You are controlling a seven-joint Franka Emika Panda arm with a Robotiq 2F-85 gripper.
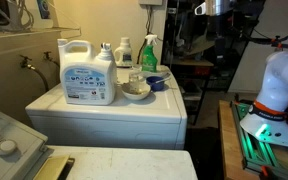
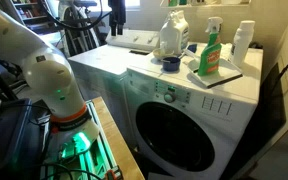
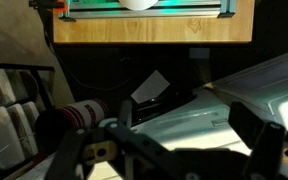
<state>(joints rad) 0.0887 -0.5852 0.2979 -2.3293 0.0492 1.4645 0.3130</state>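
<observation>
Gripper point(image 3: 169, 146): black, jaws spread apart, holding nothing. Large white plastic detergent jug point(image 1: 88, 72) stands on white washing machine point(image 1: 104, 120).

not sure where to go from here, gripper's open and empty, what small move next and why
Probably move the gripper toward the washer top: the wrist view shows it open and empty, with the bowl and jug out of its sight.
</observation>
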